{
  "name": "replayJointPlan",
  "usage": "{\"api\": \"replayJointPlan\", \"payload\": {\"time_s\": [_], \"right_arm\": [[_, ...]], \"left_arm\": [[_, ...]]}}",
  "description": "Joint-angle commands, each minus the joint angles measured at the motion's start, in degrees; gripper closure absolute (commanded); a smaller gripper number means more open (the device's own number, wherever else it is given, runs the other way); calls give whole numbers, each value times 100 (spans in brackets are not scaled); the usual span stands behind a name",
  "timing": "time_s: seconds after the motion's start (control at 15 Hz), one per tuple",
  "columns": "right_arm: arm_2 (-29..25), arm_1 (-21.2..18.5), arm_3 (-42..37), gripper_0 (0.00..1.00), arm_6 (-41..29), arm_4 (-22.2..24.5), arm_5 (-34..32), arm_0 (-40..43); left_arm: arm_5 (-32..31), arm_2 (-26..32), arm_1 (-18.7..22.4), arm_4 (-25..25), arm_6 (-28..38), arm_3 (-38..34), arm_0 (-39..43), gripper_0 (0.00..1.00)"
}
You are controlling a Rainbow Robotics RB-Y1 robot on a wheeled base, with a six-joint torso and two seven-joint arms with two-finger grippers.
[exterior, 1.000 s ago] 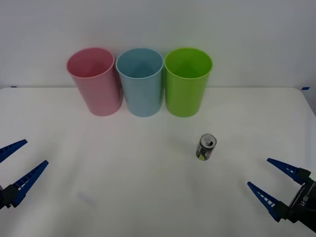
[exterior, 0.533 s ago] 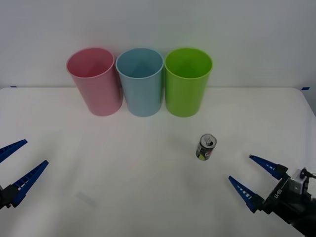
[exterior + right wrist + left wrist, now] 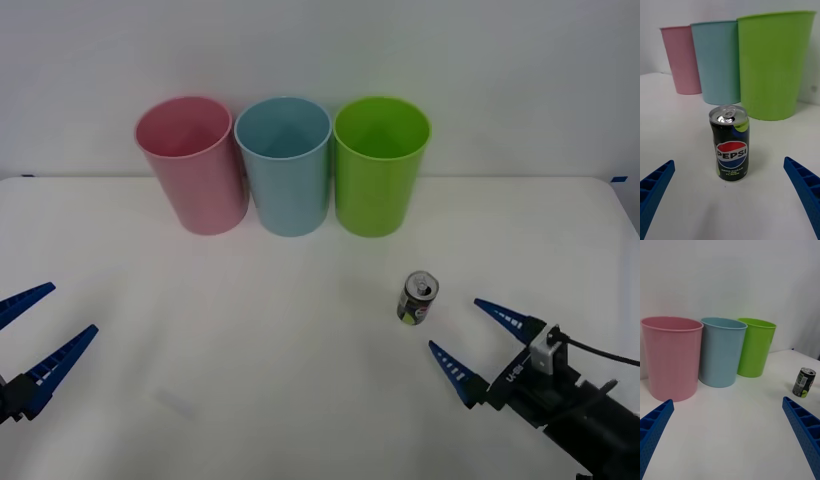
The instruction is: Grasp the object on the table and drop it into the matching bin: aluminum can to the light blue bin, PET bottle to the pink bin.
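A small dark aluminum can (image 3: pixel 418 298) with a green-yellow label and silver top stands upright on the white table (image 3: pixel 260 330), right of centre. My right gripper (image 3: pixel 467 340) is open just right of and in front of the can, fingers pointing at it. In the right wrist view the can (image 3: pixel 730 148) stands between and beyond the open fingers (image 3: pixel 803 189). The pink bin (image 3: pixel 192 165), light blue bin (image 3: pixel 285 165) and a lime green bin (image 3: pixel 380 165) stand in a row at the back. My left gripper (image 3: pixel 35 332) waits open at the near left; its view shows the can (image 3: pixel 804 382) far off.
The three bins stand close together along the back wall, the green one nearest the can. Wide bare table lies between the can and the bins and across the left half. A black cable (image 3: pixel 600 352) runs along my right arm.
My right gripper has moved left and forward toward the can, staying open. The can, the bins and the left gripper have not moved.
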Motion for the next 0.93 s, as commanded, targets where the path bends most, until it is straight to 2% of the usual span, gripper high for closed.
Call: {"api": "replayJointPlan", "payload": {"time_s": [0.07,0.6,0.93], "right_arm": [[213,0,0,0,10,-13,319,-86],[793,-9,0,0,10,-13,1365,-446],[1074,-9,70,0,1,-13,1796,-639]], "left_arm": [[0,0,0,0,0,0,0,0],[0,0,0,0,0,0,0,0],[0,0,0,0,0,0,0,0]]}}
